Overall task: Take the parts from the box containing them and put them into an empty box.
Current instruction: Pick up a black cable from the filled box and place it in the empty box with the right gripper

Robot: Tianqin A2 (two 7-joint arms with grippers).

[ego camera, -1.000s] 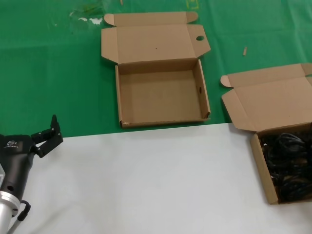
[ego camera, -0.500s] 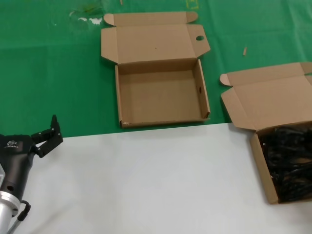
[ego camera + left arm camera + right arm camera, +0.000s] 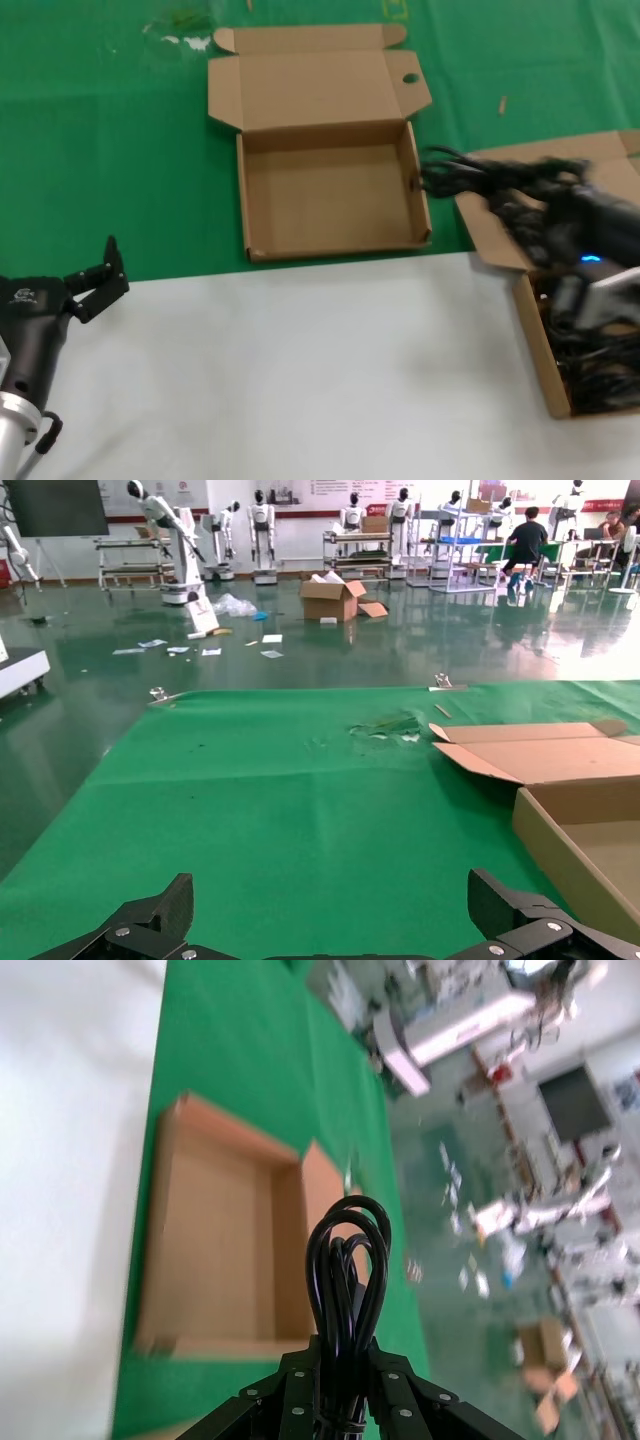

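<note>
The empty box [image 3: 330, 190] with a round hole in its lid tab lies open on the green mat; it also shows in the right wrist view [image 3: 215, 1250]. The box holding the black cords [image 3: 585, 330] sits at the right table edge, with more cords inside [image 3: 600, 375]. My right gripper [image 3: 535, 205] is shut on a looped black power cord [image 3: 347, 1260] and holds it in the air between the two boxes, the loop [image 3: 450, 172] reaching toward the empty box's right wall. My left gripper [image 3: 97, 275] is open and empty at the left, over the mat's near edge.
A green mat [image 3: 110, 150] covers the far half of the table and a white surface [image 3: 300, 370] the near half. The empty box's corner [image 3: 580, 830] shows in the left wrist view. A small scrap [image 3: 502, 103] lies on the mat at the back right.
My right arm has come into view from the right, lifting a black cord out of the right box and carrying it left toward the empty box. The left arm has not moved.
</note>
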